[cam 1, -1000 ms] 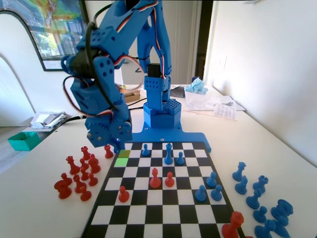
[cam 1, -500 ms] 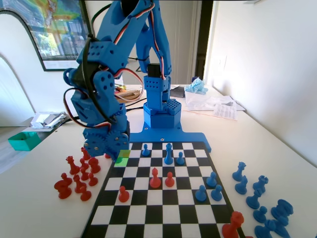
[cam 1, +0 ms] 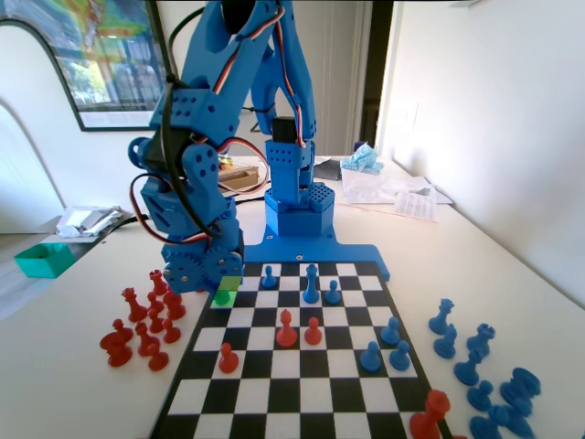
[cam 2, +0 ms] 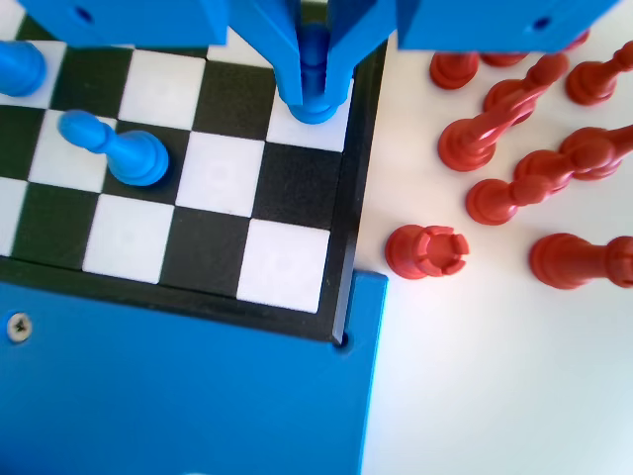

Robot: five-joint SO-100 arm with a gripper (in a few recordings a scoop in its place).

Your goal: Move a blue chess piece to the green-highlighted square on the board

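We read everything off the board (cam 1: 302, 366). Near end, fixed view: red pawns (cam 1: 287, 331) mid-board, spare blue pieces (cam 1: 475, 366) on the bench (cam 1: 512, 274) right of it. At its far left corner, the gripper (cam 1: 222, 291) sits over the green-highlighted square (cam 1: 225, 296). Wrist view: gripper (cam 2: 315, 94) clamped on the blue chess piece (cam 2: 315, 97), base on an edge square of the board (cam 2: 287, 267), red pieces (cam 2: 514, 148) just beside that edge.

Blue pawn (cam 2: 315, 74) upright on board-edge (cam 2: 348, 247) white square.
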